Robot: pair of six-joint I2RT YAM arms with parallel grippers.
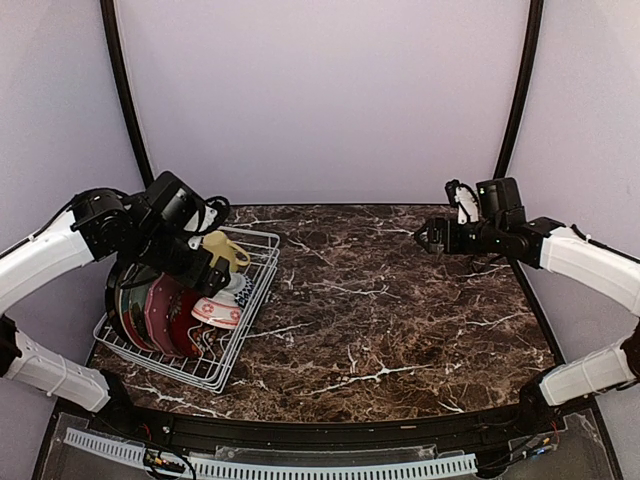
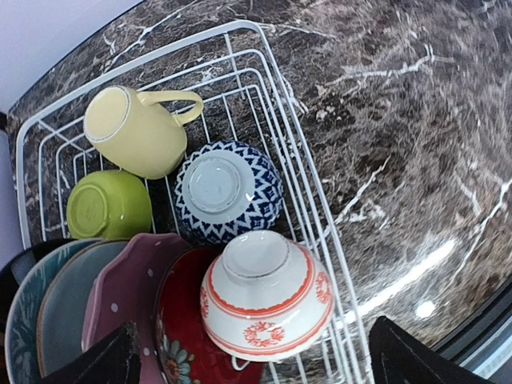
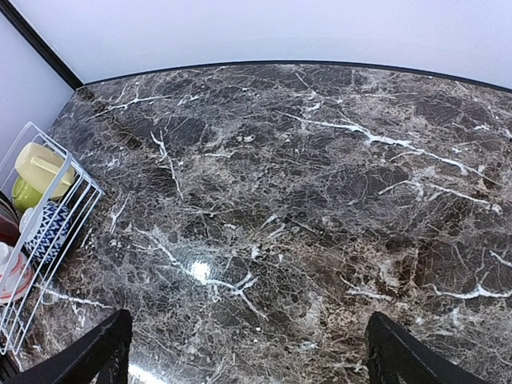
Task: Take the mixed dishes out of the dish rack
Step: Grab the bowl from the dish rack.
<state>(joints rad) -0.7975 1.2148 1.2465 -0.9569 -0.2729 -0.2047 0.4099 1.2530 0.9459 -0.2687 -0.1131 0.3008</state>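
The white wire dish rack [image 1: 240, 345] stands at the table's left. In the left wrist view the rack [image 2: 272, 88] holds an upturned pale yellow mug [image 2: 136, 132], a lime-green bowl [image 2: 108, 204], a blue-white bowl [image 2: 228, 192] and a red-white bowl [image 2: 264, 296]. Upright plates stand beside them: dark red floral [image 2: 180, 336], mauve [image 2: 120, 292] and teal [image 2: 32, 304]. My left gripper [image 2: 256, 364] is open and hovers over the red-white bowl, holding nothing. My right gripper [image 3: 248, 360] is open and empty above bare marble, far right of the rack [image 3: 48, 264].
The dark marble table [image 1: 400, 310] spreads right of the rack. A black rail [image 1: 300, 435] runs along the near edge. Purple walls with black posts [image 1: 520, 90] close in the back and sides.
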